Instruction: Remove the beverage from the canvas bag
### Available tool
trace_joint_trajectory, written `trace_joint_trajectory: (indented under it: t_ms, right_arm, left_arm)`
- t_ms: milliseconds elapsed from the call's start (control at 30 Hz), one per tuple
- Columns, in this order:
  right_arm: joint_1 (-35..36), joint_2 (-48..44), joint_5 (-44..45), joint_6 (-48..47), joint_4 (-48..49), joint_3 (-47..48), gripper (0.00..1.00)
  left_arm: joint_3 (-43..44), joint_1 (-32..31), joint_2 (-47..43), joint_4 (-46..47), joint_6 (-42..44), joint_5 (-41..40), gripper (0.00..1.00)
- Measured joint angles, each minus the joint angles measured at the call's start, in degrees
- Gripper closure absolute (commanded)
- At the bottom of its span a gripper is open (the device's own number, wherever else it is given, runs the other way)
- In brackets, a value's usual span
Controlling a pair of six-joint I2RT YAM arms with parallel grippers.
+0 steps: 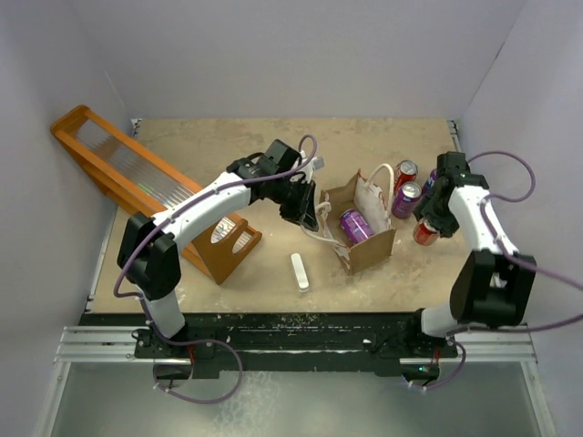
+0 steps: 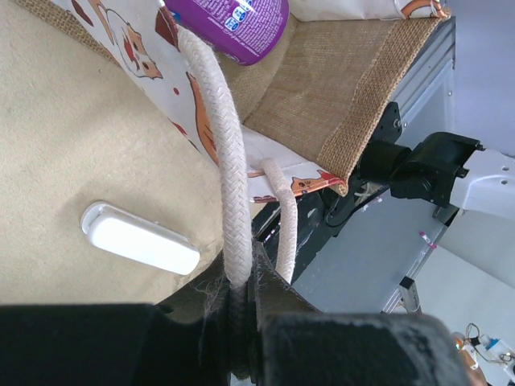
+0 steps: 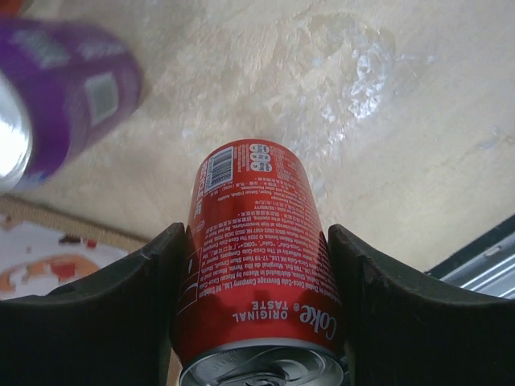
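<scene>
Right wrist | right end effector [image 3: 256, 235] grips red can [image 3: 253, 265] | left end effector [image 2: 248, 283] pinches handle [image 2: 221, 137] of canvas bag [image 2: 338, 88]

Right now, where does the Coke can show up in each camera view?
Top external: the Coke can is at the right, just right of the bag.
Left wrist: not in it.
Right wrist: lower centre, large and close.
Shared landmark: the bag's white panel with red print, seen in all three.

label | red can [image 3: 257, 265] | "Coke ORIGINAL TASTE" | small print illegible
</scene>
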Motion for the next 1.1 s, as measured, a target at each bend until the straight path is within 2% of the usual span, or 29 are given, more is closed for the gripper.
trace_joint_trajectory:
  t_ms: [33, 67, 100, 267, 500, 800, 900, 933, 1100]
  right_arm:
    - [-1.86, 4.92, -2.64, 0.00, 0.44, 1.68, 1.00]
    - [-1.86, 4.92, -2.64, 0.00, 0.44, 1.68, 1.00]
    - [-4.98, 7.61, -3.91, 0.09, 0.85, 2.62, 1.00]
    - [-12.07, 17.84, -8.11, 1.18, 1.07, 9.33, 1.00]
    - [-13.86, 23.78, -7.74, 2.05, 1.81, 16.85, 1.00]
    - [-13.77, 26.56, -8.35, 3.50, 3.06, 17.35, 0.81]
    - [-13.77, 26.56, -8.28, 3.34, 4.22, 17.35, 0.69]
    - [-13.77, 26.60, -8.35, 3.13, 4.72, 17.35, 0.63]
    - [-13.77, 26.97, -9.46, 1.53, 6.21, 17.73, 0.19]
  left_arm:
    - [0.28, 0.00, 0.17, -0.04, -0.02, -0.15, 1.00]
    - [0.46, 0.00, 0.33, -0.11, -0.20, -0.28, 1.00]
    - [0.48, 0.00, 0.46, -0.09, -0.39, -0.37, 1.00]
    - [0.48, 0.00, 1.11, -0.63, -1.49, -0.72, 1.00]
    - [0.48, 0.00, 1.11, -0.96, -2.16, -0.85, 1.00]
    - [1.14, 0.00, 1.11, -3.41, -1.90, -2.10, 1.00]
    - [2.21, 0.00, 1.14, -4.02, -1.70, -2.43, 1.00]
    - [2.62, 0.00, 1.22, -4.07, -1.57, -2.45, 1.00]
    - [4.35, 0.00, 2.64, -4.44, -0.94, -2.32, 1.00]
